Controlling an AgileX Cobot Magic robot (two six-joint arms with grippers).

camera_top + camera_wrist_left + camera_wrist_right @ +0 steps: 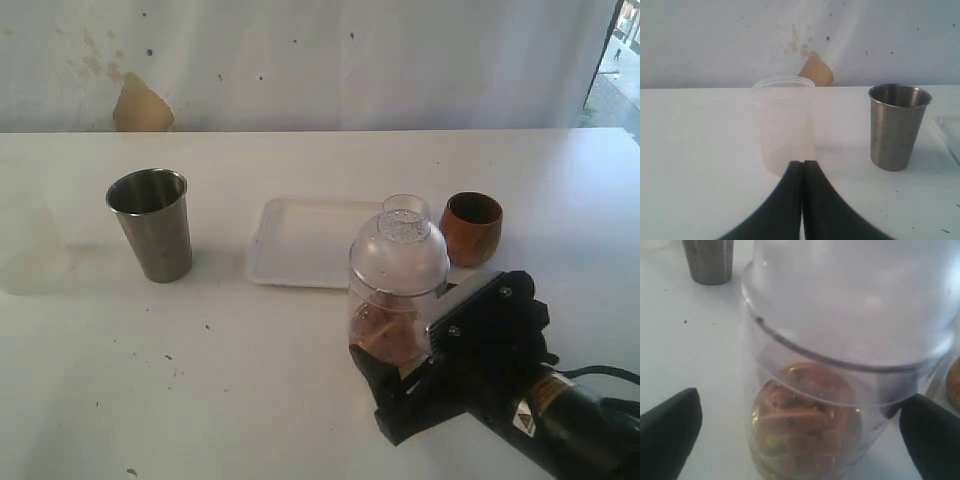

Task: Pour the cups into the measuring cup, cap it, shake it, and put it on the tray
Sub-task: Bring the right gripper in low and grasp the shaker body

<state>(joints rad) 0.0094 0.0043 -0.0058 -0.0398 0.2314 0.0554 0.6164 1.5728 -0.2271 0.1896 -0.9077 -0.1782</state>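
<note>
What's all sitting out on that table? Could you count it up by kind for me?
Open cups: 3, the steel tumbler, the brown wooden cup and the milky translucent cup
Capped vessels: 1, the clear measuring cup
Trays: 1, the white tray
Total: 5

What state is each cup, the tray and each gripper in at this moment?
Measuring cup: upright, domed lid on, brown contents at the bottom.
Steel tumbler: upright, standing free.
Wooden cup: upright; inside not visible.
Milky cup: upright, looks empty.
Tray: lying flat, visible part bare.
Left gripper: shut, holding nothing.
Right gripper: open, one finger on each side of the measuring cup.
</note>
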